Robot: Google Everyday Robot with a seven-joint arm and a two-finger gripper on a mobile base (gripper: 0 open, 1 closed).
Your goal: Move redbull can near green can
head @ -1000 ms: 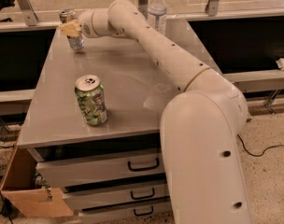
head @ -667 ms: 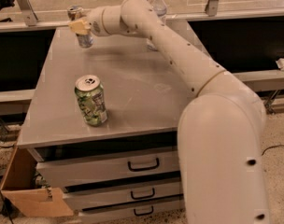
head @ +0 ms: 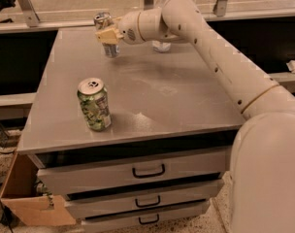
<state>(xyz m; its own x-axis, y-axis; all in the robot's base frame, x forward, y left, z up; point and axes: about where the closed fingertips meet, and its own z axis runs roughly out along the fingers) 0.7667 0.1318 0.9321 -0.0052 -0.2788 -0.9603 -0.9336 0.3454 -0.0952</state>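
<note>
The green can [head: 94, 104] stands upright near the front left of the grey table [head: 186, 91]. It has a green and white mottled pattern and a silver pull-tab top. The redbull can [head: 106, 34], slim and silver-grey, is at the back of the table, behind the green can. My gripper [head: 107, 35] is shut on the redbull can around its middle and holds it upright. The can's base seems to be just at or slightly above the tabletop. My white arm reaches in from the right.
A clear water bottle [head: 162, 18] stands at the back of the table, partly behind my arm. The table has several drawers [head: 147, 171] below. A cardboard box [head: 26, 203] sits on the floor at the left. A metal rail [head: 40, 23] runs behind the table.
My gripper has moved to the right along the back of the table with the redbull can in it. The green can has not moved.
</note>
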